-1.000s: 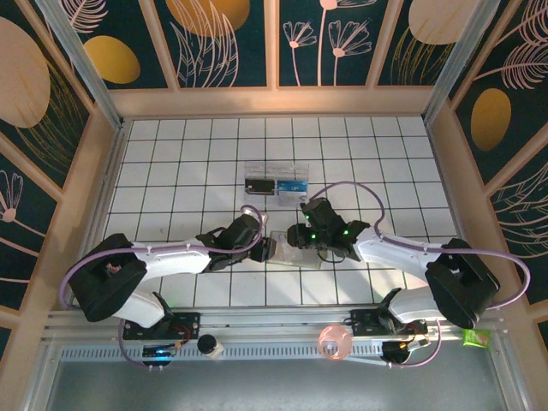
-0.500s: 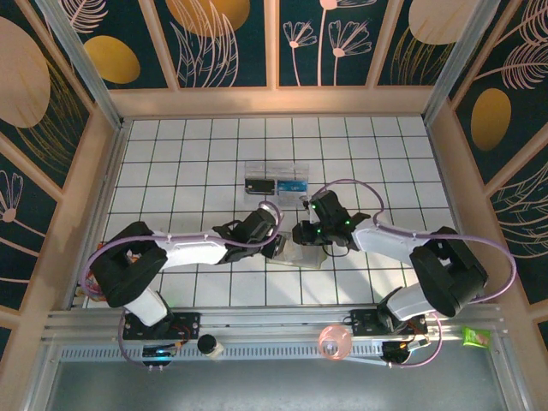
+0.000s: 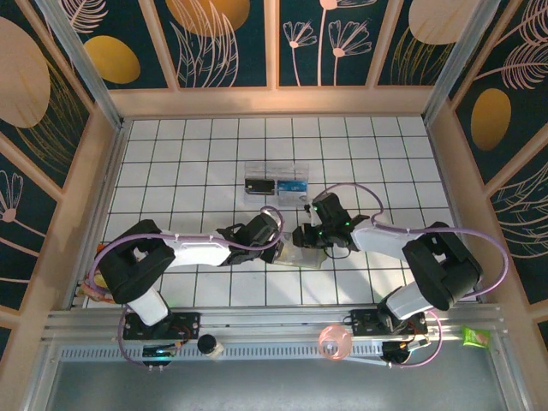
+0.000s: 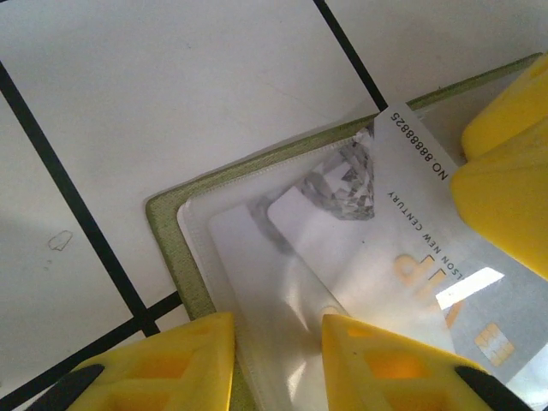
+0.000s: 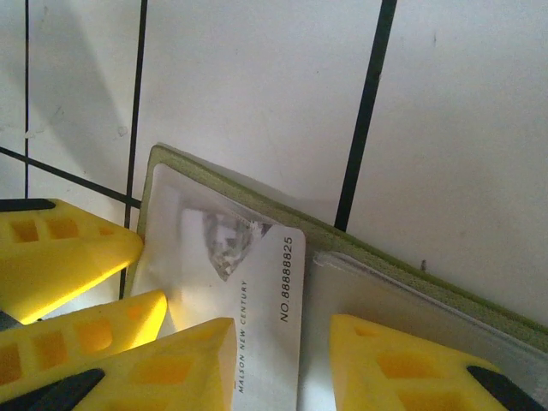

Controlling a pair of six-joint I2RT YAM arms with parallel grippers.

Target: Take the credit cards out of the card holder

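Observation:
The card holder (image 3: 301, 255) lies open on the white tiled table between both grippers, olive-edged (image 4: 171, 248) (image 5: 377, 248) with a cream inside and a clear sleeve. A silver-white credit card (image 4: 402, 248) (image 5: 265, 282) printed "NO.8888825" sticks partway out of the left sleeve, across the fold. My left gripper (image 3: 276, 250) (image 4: 274, 321) stands only partly open with its tips on the sleeve's outer end. My right gripper (image 3: 301, 238) (image 5: 282, 325) is open too, one finger over the card and the other on the right leaf, the card's edge between them.
A clear plastic box (image 3: 276, 181) with dark and blue contents sits two tiles behind the holder. Wooden walls ring the table. On the front rail lie a pink ring (image 3: 334, 342), a small white item (image 3: 208, 345) and a green packet (image 3: 475, 336).
My left gripper has moved right onto the holder's left end and its jaws have narrowed. The right gripper has come down slightly over the card.

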